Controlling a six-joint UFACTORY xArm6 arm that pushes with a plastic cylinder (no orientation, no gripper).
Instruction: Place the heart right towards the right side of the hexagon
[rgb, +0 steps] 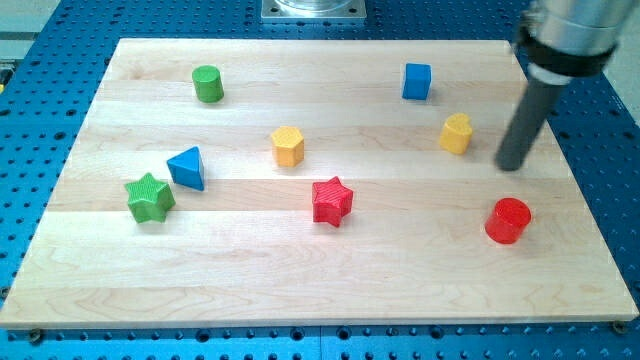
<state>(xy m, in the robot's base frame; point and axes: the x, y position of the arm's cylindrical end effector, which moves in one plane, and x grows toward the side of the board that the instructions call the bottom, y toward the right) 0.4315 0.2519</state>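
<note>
The yellow heart block (456, 133) lies at the view's upper right of the wooden board. The yellow hexagon block (288, 146) lies near the board's middle, well to the left of the heart. My tip (511, 165) rests on the board just right of the heart and slightly below it, with a small gap between them. The rod rises from the tip toward the view's top right corner.
A blue cube (417, 81) sits above and left of the heart. A red cylinder (508, 220) lies below my tip. A red star (332, 201) lies below the hexagon. A blue triangle (187, 167), green star (150, 197) and green cylinder (208, 84) sit at the left.
</note>
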